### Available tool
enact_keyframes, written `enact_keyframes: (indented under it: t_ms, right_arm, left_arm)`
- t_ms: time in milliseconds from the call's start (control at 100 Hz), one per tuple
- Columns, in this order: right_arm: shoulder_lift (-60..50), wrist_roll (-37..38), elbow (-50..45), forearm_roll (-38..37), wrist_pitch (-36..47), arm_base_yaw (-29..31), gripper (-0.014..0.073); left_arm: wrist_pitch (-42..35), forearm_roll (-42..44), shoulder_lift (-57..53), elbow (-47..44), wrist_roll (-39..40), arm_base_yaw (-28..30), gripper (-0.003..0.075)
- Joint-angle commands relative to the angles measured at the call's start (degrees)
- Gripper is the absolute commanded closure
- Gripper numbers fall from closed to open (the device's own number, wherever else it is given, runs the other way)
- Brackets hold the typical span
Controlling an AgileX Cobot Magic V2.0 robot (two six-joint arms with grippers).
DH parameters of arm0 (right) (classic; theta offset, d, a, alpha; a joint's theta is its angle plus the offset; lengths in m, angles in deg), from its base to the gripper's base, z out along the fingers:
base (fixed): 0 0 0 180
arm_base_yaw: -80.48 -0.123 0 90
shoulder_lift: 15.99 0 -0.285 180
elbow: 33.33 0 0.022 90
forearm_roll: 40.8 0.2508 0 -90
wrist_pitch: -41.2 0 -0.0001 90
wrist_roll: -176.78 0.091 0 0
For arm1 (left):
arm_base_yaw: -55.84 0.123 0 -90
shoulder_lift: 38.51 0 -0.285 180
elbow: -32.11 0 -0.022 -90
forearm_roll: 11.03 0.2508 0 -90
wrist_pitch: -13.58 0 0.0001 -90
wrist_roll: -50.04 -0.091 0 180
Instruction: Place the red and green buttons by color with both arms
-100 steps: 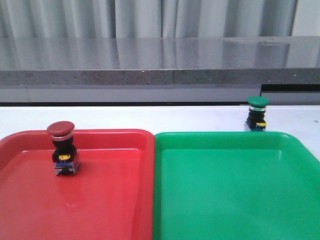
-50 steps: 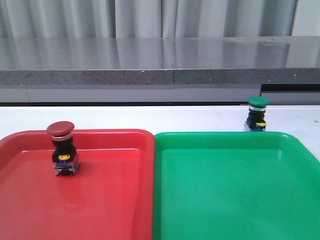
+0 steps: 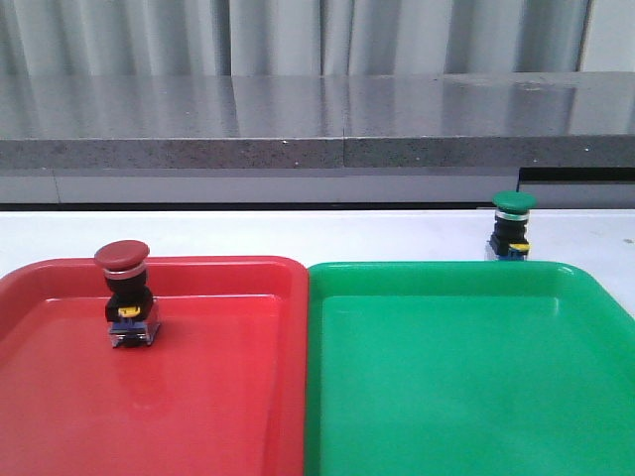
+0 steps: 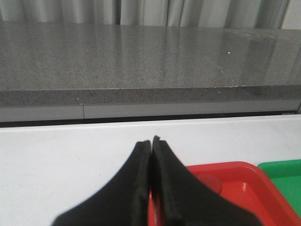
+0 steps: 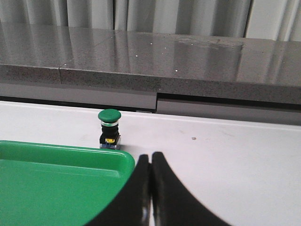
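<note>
The left gripper (image 4: 151,141) has its two black fingers (image 4: 138,179) pressed together with nothing between them, their tips over the white bench (image 4: 70,155). Behind the fingers lies a corner of the red tray (image 4: 235,183), and inside it, just beside the fingers, a dark-red rounded shape (image 4: 210,182) shows that may be the red button's cap, though too little of it is visible to be sure. A corner of the green tray (image 4: 284,179) sits just beside the red one, and a grey speckled counter (image 4: 141,56) with pale curtains (image 4: 141,12) above it runs along beyond the bench.
</note>
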Motion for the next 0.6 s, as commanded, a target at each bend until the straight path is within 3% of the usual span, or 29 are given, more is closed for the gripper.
enact_keyframes:
  t_ms: [0,280,590]
  right_arm:
    - [-1.26,-0.16,0.82,-0.46,4.94,0.32,0.0704]
    - [-1.26,-0.16,0.82,-0.46,4.94,0.32,0.0704]
    - [-1.26,-0.16,0.82,-0.46,4.94,0.32,0.0704]
  left_arm:
    - [-9.07,0.53,-0.96,-0.44,0.05,0.18,0.074]
    - [-11.26,0.53,-9.87,-9.48,-4.37,0.59,0.0739]
    - [-11.78,0.01,-19.16,-17.33,-4.37,9.03,0.0739]
